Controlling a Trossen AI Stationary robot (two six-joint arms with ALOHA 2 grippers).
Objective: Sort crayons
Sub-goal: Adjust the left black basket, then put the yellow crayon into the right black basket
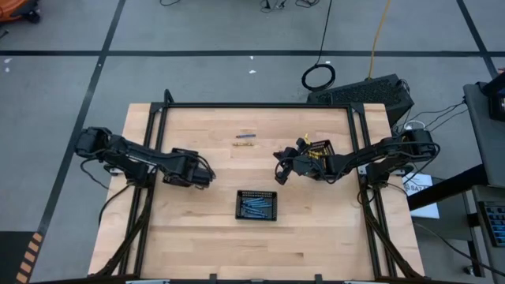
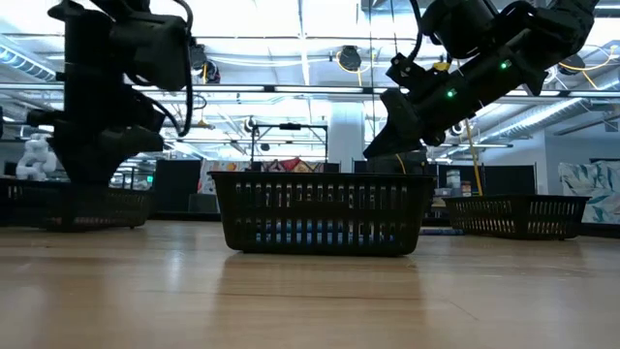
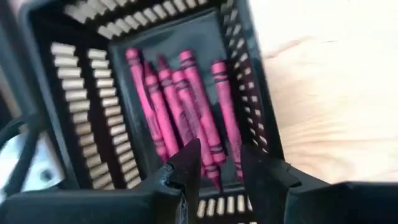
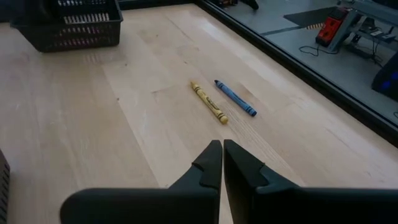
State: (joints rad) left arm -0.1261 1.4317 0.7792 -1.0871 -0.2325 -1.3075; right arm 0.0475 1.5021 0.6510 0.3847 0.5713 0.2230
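Observation:
In the left wrist view, several pink crayons [image 3: 186, 106] lie side by side in a black slotted tray [image 3: 68, 106]. My left gripper [image 3: 217, 157] hangs over their near ends, pointing down, its fingers open with nothing between them. In the high view it is at the table's left [image 1: 205, 175]. A yellow crayon [image 4: 209, 102] and a blue crayon [image 4: 236, 98] lie flat on the bare wood at the far middle [image 1: 245, 140]. My right gripper [image 4: 222, 144] is shut and held above the table [image 1: 281, 171], aimed toward them.
A black tray with blue crayons [image 1: 257, 205] stands at the table's middle, toward the near edge. Another tray with yellow crayons [image 1: 319, 149] sits under my right arm. The wood between the trays and the two loose crayons is bare.

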